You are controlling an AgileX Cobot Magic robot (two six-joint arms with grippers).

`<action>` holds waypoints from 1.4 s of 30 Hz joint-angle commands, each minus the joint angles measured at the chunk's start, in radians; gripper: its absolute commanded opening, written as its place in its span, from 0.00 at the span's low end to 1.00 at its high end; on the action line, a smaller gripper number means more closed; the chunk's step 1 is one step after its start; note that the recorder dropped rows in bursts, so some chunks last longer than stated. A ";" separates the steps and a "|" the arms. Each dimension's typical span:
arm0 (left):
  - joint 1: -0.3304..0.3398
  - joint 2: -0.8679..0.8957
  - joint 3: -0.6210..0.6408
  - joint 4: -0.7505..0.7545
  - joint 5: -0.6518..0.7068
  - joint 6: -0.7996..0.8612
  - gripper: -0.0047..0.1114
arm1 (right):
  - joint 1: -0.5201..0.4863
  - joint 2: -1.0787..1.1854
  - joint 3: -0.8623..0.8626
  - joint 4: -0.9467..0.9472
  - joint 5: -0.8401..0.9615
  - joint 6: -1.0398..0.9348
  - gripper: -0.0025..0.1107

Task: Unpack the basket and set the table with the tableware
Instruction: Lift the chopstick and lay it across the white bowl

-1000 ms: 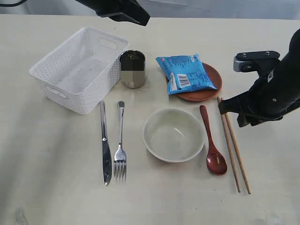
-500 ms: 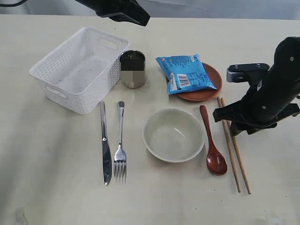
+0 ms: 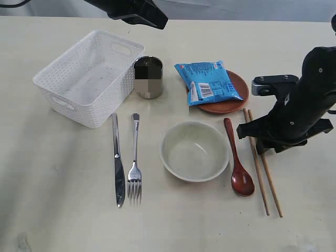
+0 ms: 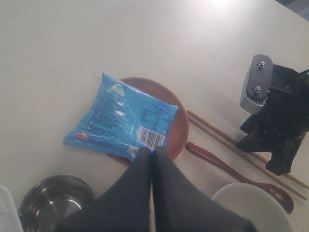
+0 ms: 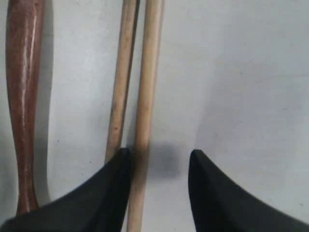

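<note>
The white basket (image 3: 89, 76) stands empty at the back left of the table (image 3: 52, 184). Laid out on the table are the steel cup (image 3: 148, 77), knife (image 3: 117, 163), fork (image 3: 135, 168), cream bowl (image 3: 195, 151), dark red spoon (image 3: 239, 165) and wooden chopsticks (image 3: 264, 176). The reddish-brown plate (image 3: 237, 86) carries a blue snack packet (image 3: 207, 81). My right gripper (image 5: 159, 159) is open, low over the chopsticks (image 5: 145, 72). One stick lies in the gap against a finger (image 5: 113, 188). My left gripper (image 4: 153, 151) is shut and empty, high up to the left of the plate (image 4: 179, 126).
The left arm (image 3: 131, 11) hangs over the table's back edge behind the basket. The right arm's body (image 3: 294, 115) covers the table to the right of the plate. The spoon handle (image 5: 21, 96) lies just beside the chopsticks.
My right arm has moved down and settled over the upper part of the chopsticks. The left arm and the tableware have stayed where they were.
</note>
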 commanded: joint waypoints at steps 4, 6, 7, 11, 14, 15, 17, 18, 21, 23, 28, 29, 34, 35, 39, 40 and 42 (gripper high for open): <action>0.002 -0.011 0.002 0.000 0.003 0.001 0.04 | -0.001 0.002 0.003 0.005 -0.002 0.024 0.36; 0.002 -0.011 0.002 0.000 0.003 0.001 0.04 | -0.001 0.002 0.005 0.005 -0.002 0.024 0.36; 0.002 -0.011 0.002 0.000 0.003 0.001 0.04 | -0.001 0.002 0.007 0.005 -0.002 0.024 0.36; 0.002 -0.011 0.002 0.000 0.003 0.001 0.04 | -0.001 0.029 0.009 0.005 0.018 0.024 0.36; 0.002 -0.011 0.002 0.000 0.005 0.001 0.04 | -0.001 0.041 0.009 0.005 0.024 0.024 0.29; 0.002 -0.011 0.002 0.000 0.005 0.001 0.04 | -0.001 0.041 0.009 0.005 0.028 0.024 0.23; 0.002 -0.011 0.002 0.000 0.005 0.001 0.04 | -0.001 0.041 0.009 0.005 0.037 0.024 0.06; 0.002 -0.011 0.002 0.000 0.005 0.001 0.04 | -0.001 0.041 0.009 0.005 0.039 0.026 0.02; 0.002 -0.011 0.002 0.002 0.005 0.001 0.04 | -0.001 0.041 0.007 0.005 0.050 0.028 0.02; 0.002 -0.011 0.002 0.007 0.013 0.001 0.04 | -0.001 0.027 -0.013 -0.007 0.096 0.028 0.02; 0.002 -0.011 0.002 0.041 0.024 0.006 0.04 | -0.001 -0.125 -0.085 0.014 0.238 0.034 0.02; 0.002 -0.011 0.002 0.046 0.024 0.006 0.04 | -0.001 -0.149 -0.086 0.045 0.238 0.030 0.02; 0.002 -0.025 0.002 0.112 0.032 -0.021 0.04 | 0.136 -0.220 -0.098 0.185 0.233 0.021 0.02; 0.002 -0.038 0.002 0.125 0.042 -0.036 0.04 | 0.186 -0.220 -0.107 0.222 0.196 0.025 0.02; 0.002 -0.083 0.026 0.151 0.054 -0.052 0.04 | 0.264 -0.209 -0.153 0.307 0.070 0.080 0.02; 0.002 -0.094 0.035 0.166 0.042 -0.052 0.04 | 0.273 -0.197 -0.168 0.316 0.066 0.094 0.02; 0.002 -0.114 0.057 0.187 0.011 -0.052 0.04 | 0.285 -0.171 -0.192 0.339 0.073 0.105 0.02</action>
